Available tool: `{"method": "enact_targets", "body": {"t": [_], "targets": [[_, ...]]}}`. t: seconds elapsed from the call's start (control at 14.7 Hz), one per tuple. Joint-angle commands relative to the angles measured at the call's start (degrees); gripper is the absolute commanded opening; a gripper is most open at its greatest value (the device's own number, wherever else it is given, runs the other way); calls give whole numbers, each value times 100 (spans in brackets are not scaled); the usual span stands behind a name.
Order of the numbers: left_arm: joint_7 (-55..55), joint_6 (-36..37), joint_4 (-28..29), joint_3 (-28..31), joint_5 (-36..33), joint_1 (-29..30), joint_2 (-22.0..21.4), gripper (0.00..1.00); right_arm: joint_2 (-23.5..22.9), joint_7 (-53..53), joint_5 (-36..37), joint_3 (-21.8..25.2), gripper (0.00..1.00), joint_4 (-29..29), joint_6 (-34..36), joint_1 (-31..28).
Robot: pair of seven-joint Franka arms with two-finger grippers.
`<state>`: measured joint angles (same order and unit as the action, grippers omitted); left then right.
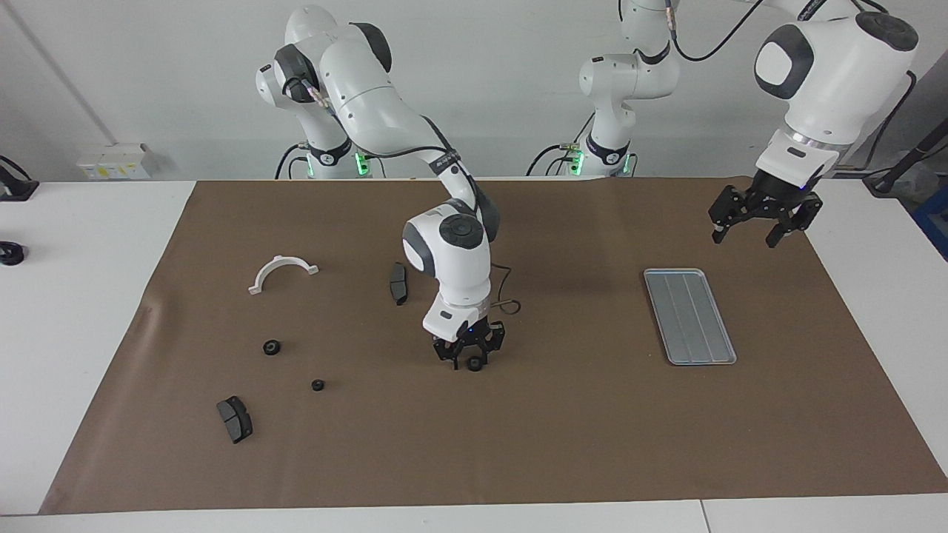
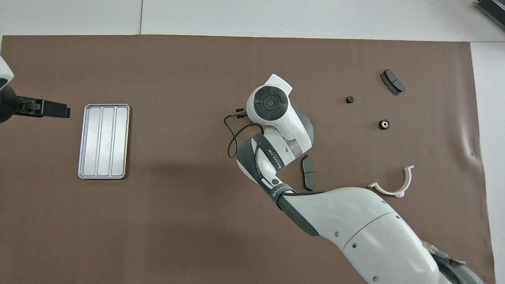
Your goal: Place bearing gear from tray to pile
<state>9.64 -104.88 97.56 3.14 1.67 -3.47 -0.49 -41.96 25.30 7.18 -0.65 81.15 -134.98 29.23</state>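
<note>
In the facing view we see the right end effector [image 1: 469,355] low on the brown mat, its fingers at either side of a small black round bearing gear [image 1: 474,363]; we cannot tell whether they grip it. The ridged silver metal tray [image 1: 689,316] lies bare toward the left arm's end of the table. The left end effector [image 1: 763,222] hangs spread wide, over the mat.

From overhead we see the white half-ring bracket [image 2: 395,184], two dark curved brake pads [image 2: 308,178] [image 2: 392,82] and two small black gears [image 2: 384,124] [image 2: 349,99]. The right arm's strap reads "WANEED".
</note>
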Motion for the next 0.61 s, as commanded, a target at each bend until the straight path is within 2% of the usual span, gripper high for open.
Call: {"method": "enact_targets", "body": {"t": [0.0,0.07,0.2,0.48,0.54], "targets": [[195,529,-369,-112,-168,180,32,100,47,-60,73,-14,55,59,-2,39],[196,591,-370,-138,-167,180,-3,100,47,-60,73,-14,44,59,-2,39],[196,836,-378,-165,-159,189,-30,100,47,-69,82,-14,0,50,15,30],[170,1171,-510,-218,-133,163,14,100,117,-60,64,-14,0,-160,488,39],[161,1285,-780,-209,-80,163,84,100,309,-60,55,-5,0,-152,716,-13]]}}
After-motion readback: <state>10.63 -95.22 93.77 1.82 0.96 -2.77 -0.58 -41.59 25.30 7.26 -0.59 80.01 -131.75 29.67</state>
